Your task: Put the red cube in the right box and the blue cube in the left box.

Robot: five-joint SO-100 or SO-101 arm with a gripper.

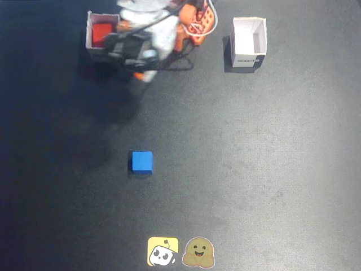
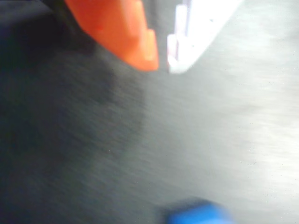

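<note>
Fixed view: arm (image 1: 148, 34) bent low by box (image 1: 96, 35) w/ red cube (image 1: 102, 33)

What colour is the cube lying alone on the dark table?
Bright blue cube; the fixed view shows it best.

Fixed view looks straight down from high up on the dark grey matte desk (image 1: 254, 169), arm at the top edge. Wrist view rides low behind the hand (image 2: 161, 65), close, blurred; both catch the small bright blue cube (image 1: 142, 161) (image 2: 198, 215).
</note>
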